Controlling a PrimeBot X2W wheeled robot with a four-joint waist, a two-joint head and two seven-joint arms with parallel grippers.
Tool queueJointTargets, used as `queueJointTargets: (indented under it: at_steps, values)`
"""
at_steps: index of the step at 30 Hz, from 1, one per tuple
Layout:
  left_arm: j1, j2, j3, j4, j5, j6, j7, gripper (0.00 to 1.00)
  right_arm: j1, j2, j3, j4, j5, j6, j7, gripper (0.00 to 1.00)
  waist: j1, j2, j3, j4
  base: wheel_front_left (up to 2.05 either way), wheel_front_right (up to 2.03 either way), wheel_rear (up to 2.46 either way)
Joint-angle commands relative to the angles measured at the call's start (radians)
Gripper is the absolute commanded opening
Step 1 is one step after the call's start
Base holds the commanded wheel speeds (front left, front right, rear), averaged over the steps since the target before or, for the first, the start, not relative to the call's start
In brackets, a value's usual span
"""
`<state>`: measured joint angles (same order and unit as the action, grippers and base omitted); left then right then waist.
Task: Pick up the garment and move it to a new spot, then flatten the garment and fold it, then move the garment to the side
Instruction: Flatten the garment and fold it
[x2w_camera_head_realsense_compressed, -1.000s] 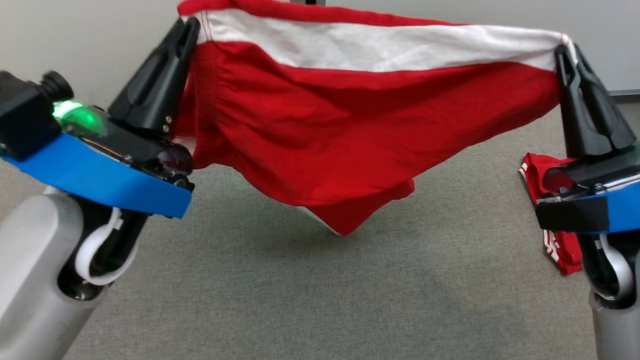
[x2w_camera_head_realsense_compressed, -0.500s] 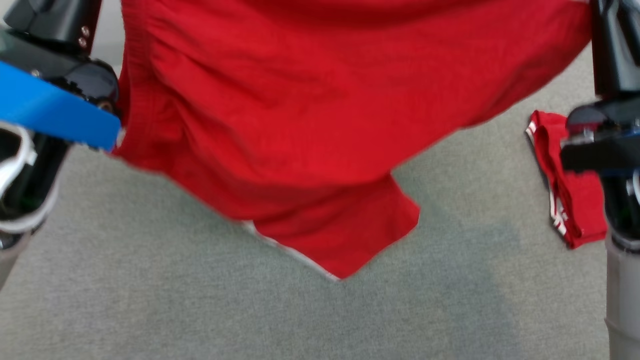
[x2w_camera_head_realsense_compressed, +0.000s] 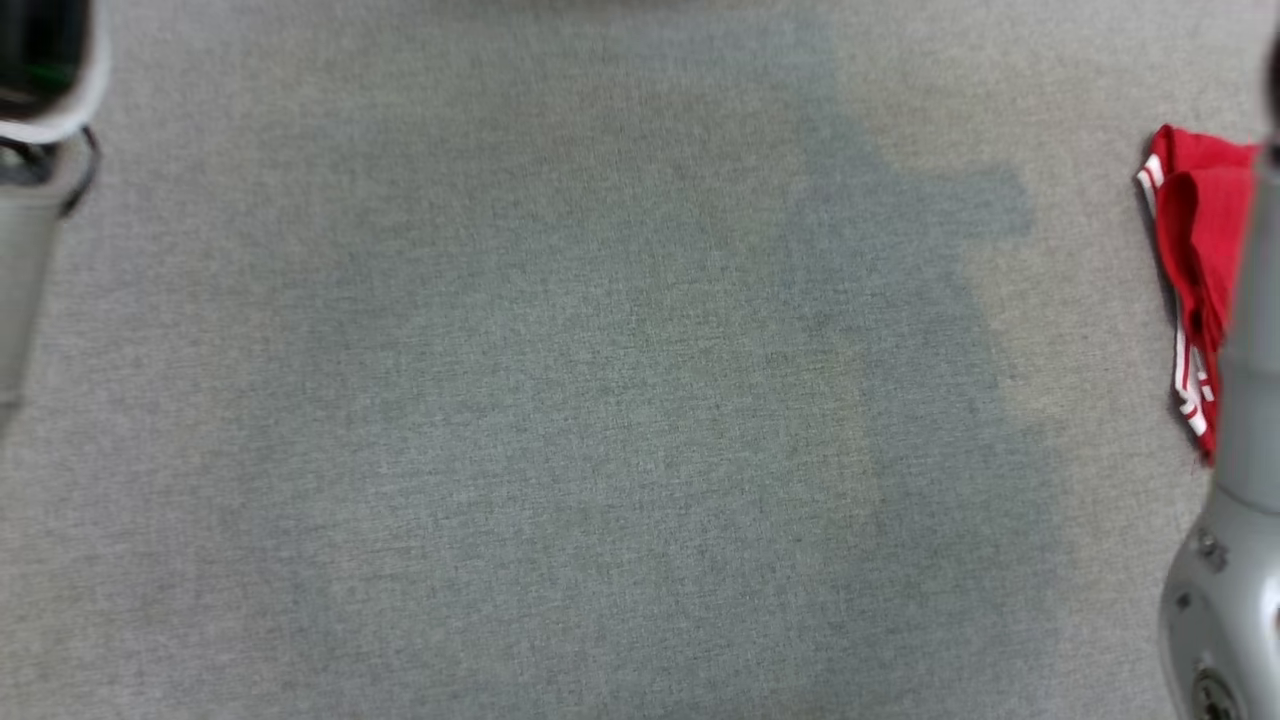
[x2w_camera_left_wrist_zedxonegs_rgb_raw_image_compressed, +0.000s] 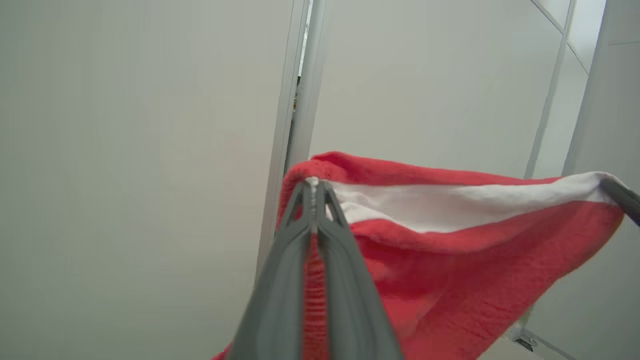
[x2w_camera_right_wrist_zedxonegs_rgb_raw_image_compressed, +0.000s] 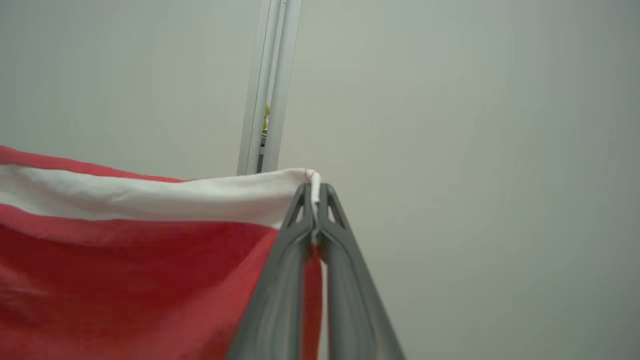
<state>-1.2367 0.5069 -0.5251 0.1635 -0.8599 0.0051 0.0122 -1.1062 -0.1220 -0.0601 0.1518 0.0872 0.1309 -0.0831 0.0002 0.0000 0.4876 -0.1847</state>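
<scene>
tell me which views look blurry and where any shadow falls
Head view: soft overall, with a broad shadow on the carpet and a smeared red cloth at right. Left wrist view: left claw and held garment look fuzzy up close. Right wrist view: flat even light, no glare, right claw soft.

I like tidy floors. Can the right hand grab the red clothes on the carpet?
Probably not now: the right hand is shut on the garment, so it can't take the red clothes.
</scene>
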Motion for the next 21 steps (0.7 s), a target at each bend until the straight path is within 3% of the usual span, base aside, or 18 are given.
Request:
queueJointTargets:
  at_steps: [1, 8, 12, 15, 21]
  values:
    - [0.021, -0.019, -0.005, 0.035, -0.011, -0.013, -0.019, 0.00, 0.017, 0.016, 0.014, 0.035, -0.011, 0.000, -0.022, 0.00, -0.0002, 0.0000, 0.020, 0.003, 0.00, 0.00, 0.00]
    - [0.193, -0.059, -0.054, 0.198, -0.017, -0.070, -0.133, 0.00, 0.163, 0.048, 0.069, 0.241, -0.025, 0.000, -0.141, 0.00, -0.0002, 0.0000, 0.067, -0.003, 0.00, 0.00, 0.00]
    - [0.310, -0.068, -0.078, 0.234, -0.013, -0.094, -0.216, 0.00, 0.254, 0.059, 0.079, 0.279, -0.028, 0.000, -0.175, 0.00, -0.0002, 0.0000, 0.065, -0.003, 0.00, 0.00, 0.00]
    - [0.391, -0.064, -0.091, 0.217, 0.015, -0.102, -0.255, 0.00, 0.331, 0.065, 0.081, 0.250, -0.009, 0.000, -0.183, 0.00, -0.0002, 0.0000, 0.048, 0.001, 0.00, 0.00, 0.00]
    - [0.545, -0.061, -0.058, 0.121, 0.069, -0.076, -0.277, 0.00, 0.512, 0.069, 0.069, 0.069, 0.026, 0.000, -0.182, 0.00, -0.0002, 0.0000, -0.015, 0.000, 0.00, 0.00, 0.00]
